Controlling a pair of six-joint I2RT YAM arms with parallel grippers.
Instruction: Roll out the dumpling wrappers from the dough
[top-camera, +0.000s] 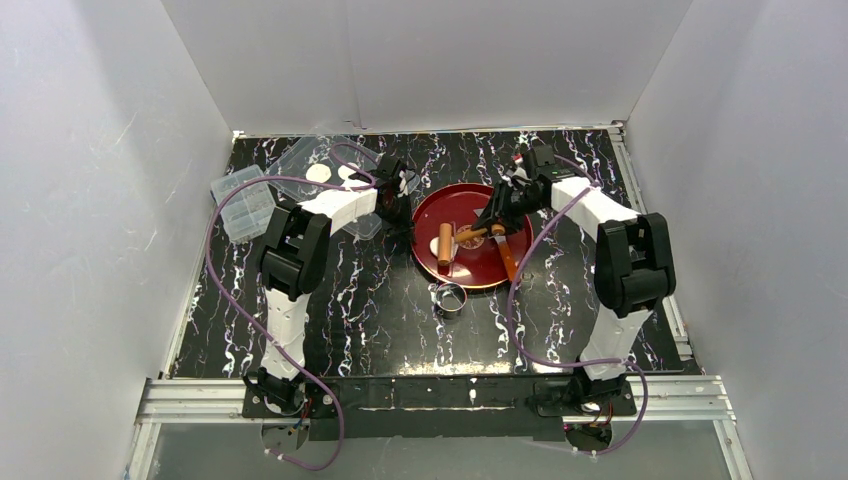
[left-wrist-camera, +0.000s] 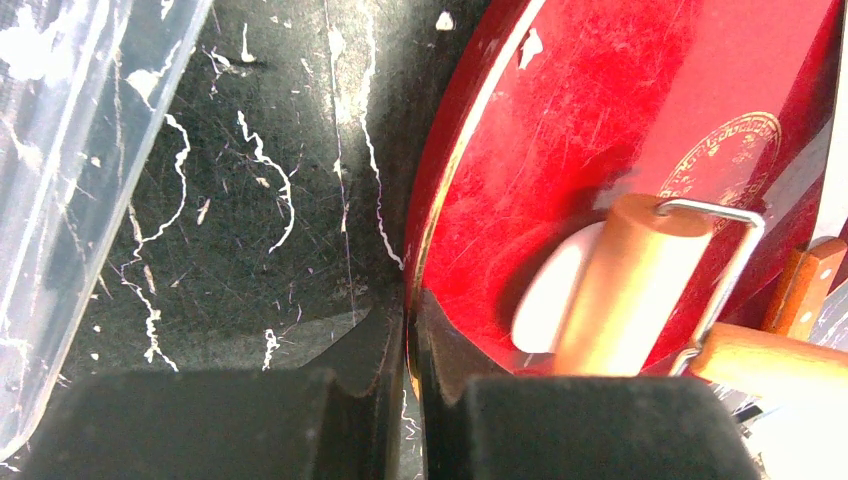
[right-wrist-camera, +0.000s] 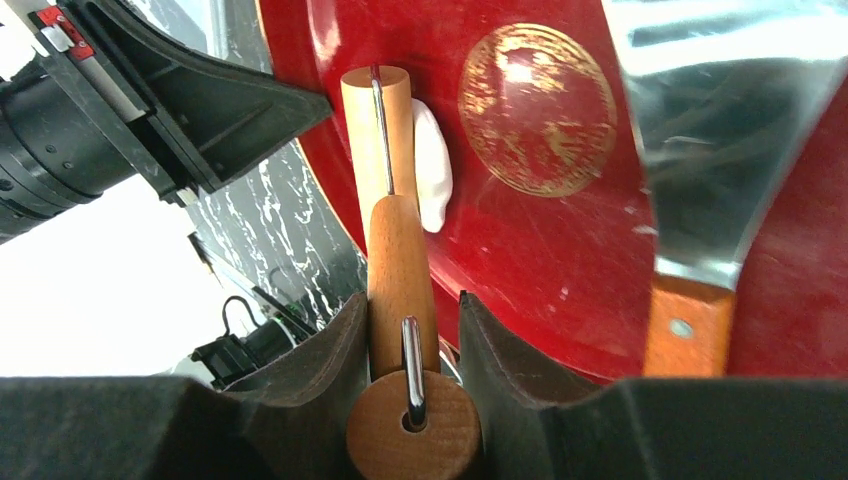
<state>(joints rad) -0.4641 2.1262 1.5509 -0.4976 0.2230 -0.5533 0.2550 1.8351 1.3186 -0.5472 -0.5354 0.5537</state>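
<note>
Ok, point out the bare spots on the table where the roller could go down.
Free: near strip of mat between metal ring and arm bases. Crowded: red plate with roller, dough, scraper; clear boxes far left.

A black, white-veined surface is seen between white walls. A red plate with a gold emblem is set near its centre. A wooden roller with a wire frame is laid on the plate's 9 o'clock part, its barrel running from 12 to 6. A scraper is laid across the rim at 4 o'clock, blade inward, wooden handle outward. A metal ring is stood just outside the rim at 6 o'clock. A clear tray is placed at the plate's 10 o'clock, with a small clear box at the tray's 9 o'clock.
</note>
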